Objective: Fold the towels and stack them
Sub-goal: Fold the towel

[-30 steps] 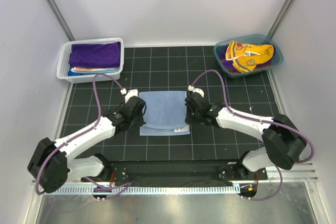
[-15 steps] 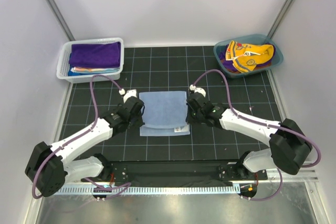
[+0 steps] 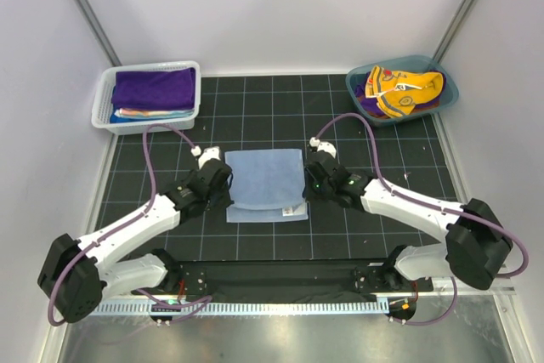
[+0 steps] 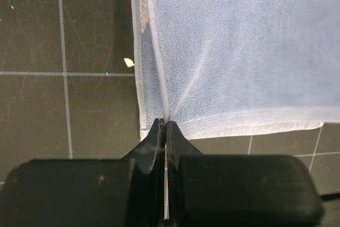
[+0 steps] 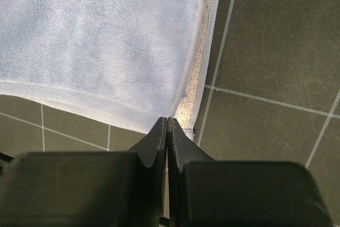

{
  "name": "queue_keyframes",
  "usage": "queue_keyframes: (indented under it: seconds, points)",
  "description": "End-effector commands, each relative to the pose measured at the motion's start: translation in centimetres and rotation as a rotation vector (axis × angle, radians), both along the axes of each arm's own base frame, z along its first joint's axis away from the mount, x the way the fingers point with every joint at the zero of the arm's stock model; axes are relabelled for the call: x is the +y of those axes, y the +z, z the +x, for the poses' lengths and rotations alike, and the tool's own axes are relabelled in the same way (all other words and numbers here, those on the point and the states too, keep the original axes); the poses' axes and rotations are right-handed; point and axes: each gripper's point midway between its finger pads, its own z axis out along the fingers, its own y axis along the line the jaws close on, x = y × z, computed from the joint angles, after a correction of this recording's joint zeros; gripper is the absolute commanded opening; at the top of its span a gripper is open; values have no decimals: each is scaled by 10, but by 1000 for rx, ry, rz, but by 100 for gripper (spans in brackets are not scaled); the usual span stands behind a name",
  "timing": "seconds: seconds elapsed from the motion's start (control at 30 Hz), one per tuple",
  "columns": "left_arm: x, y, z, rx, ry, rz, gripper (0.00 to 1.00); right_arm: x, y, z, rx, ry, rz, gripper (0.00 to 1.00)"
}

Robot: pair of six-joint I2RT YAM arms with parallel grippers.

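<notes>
A light blue towel (image 3: 265, 178) lies on the black grid mat at the centre, with an upper layer folded over a lower one whose near edge still shows. My left gripper (image 3: 223, 183) is shut on the upper layer's near left corner; in the left wrist view the towel (image 4: 234, 51) puckers into the closed tips of that gripper (image 4: 166, 124). My right gripper (image 3: 309, 179) is shut on the near right corner. The right wrist view has the towel (image 5: 101, 41) pinched in its closed tips (image 5: 168, 120). More towels lie in the two containers.
A white mesh basket (image 3: 102, 101) at the back left holds a folded stack topped by a purple towel (image 3: 153, 87). A teal tub (image 3: 451, 91) at the back right holds a crumpled yellow-orange towel (image 3: 410, 89). Grey walls close in the back and both sides.
Both grippers have risen a little, and the upper layer's near edge is about where it was. The grips have not changed.
</notes>
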Motion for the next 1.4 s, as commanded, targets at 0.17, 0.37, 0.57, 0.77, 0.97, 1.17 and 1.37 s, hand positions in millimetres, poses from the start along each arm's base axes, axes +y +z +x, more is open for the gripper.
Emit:
queue_keyframes:
  seconds: [0.17,0.37,0.57,0.77,0.97,1.17,1.37]
  points:
    - [0,3,-6,-10,-3,-32,0,-5,8,0,-32,-25,10,4]
    - [-1,-29,-17,55,-13,-34,0,-8,-20,-9,17,-22,-3,4]
    - [-2,-45,-18,82,-12,-24,0,-3,-35,-8,42,-16,-12,18]
    - [-2,-45,-17,78,-15,-20,0,6,-34,-6,37,-11,-11,32]
    - [-2,-46,-17,81,-20,-15,0,11,-43,-8,48,-2,-33,33]
    - [-3,-45,-17,80,-21,-15,0,13,-48,-8,55,-1,-40,33]
    - [-3,-44,-16,77,-22,-16,0,17,-37,-5,32,-2,-33,33]
